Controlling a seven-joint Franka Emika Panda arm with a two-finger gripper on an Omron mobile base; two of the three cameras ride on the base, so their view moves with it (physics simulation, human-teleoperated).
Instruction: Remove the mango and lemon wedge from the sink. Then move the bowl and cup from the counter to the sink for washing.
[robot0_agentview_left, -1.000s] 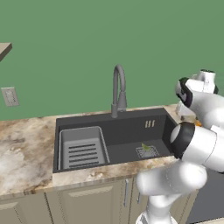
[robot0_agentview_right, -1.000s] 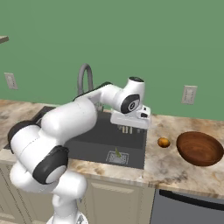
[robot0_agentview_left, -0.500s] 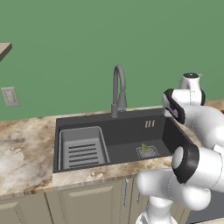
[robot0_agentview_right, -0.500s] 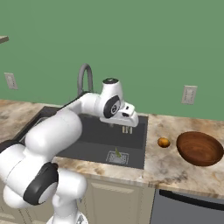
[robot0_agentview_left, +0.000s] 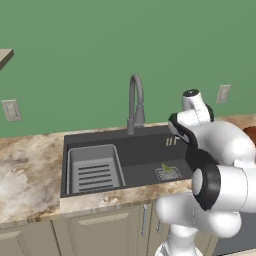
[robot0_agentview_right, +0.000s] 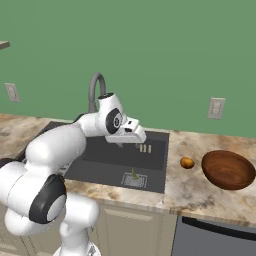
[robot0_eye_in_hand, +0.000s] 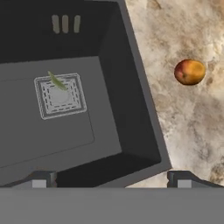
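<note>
Arm swung left since second ago, from counter side back over dark grey rectangular sink (robot0_agentview_right: 155, 165). Claw (robot0_eye_in_hand: 111, 177) wide, empty. Small round orange-brown mango (robot0_eye_in_hand: 189, 71) already on marbled counter (robot0_eye_in_hand: 192, 122), upper right of hand view. Next target: tiny yellow-green pointed lemon wedge (robot0_eye_in_hand: 57, 81) on drain grate, upper left.

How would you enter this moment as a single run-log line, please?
mango: on counter, out of sink | lemon wedge: on sink drain | bowl: on counter | gripper: open, empty, above sink
</note>
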